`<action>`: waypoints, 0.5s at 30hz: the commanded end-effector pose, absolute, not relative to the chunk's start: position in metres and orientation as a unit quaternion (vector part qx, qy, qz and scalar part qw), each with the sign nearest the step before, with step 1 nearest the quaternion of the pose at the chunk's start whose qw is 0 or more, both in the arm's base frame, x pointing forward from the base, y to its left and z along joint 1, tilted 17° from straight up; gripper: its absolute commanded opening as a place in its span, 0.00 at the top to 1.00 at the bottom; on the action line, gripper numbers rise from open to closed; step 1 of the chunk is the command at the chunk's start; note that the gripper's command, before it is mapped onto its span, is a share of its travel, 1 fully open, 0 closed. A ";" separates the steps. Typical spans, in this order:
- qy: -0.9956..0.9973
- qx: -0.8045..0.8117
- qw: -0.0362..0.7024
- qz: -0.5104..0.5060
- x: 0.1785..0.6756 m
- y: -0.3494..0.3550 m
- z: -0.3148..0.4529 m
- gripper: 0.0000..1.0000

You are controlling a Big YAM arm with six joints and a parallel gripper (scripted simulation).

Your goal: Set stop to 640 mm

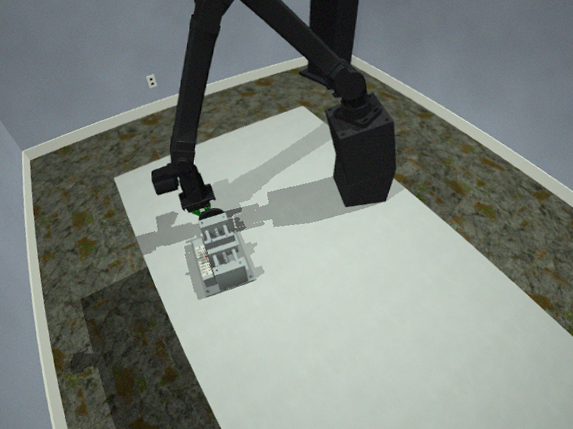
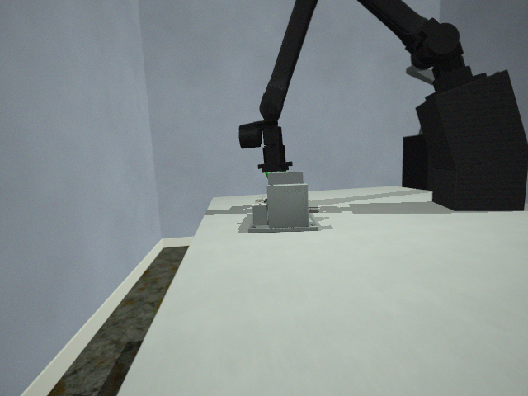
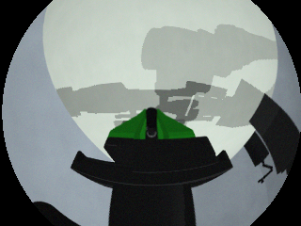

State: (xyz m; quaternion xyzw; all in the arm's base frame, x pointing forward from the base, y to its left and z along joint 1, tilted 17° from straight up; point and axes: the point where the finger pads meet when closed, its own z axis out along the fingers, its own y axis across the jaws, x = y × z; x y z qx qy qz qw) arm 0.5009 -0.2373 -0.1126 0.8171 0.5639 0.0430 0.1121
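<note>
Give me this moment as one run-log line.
arm: reaching down at far end of gray stop unit | gripper: shut on handwheel | scale reading: too small to read | release: not yet done

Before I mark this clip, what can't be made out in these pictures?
- Handwheel: top view, mostly hidden under the gripper; exterior view, behind the grey stop unit.
- Scale markings: top view, too small to read.
- Fingers: wrist view, the gripper's own body blocks whatever they clamp.
</note>
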 end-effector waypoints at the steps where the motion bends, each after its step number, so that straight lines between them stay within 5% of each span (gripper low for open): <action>1: 0.559 0.809 0.166 0.075 0.550 -0.251 -0.065 0.94; 15: 0.560 0.810 0.158 0.070 0.541 -0.246 -0.047 0.94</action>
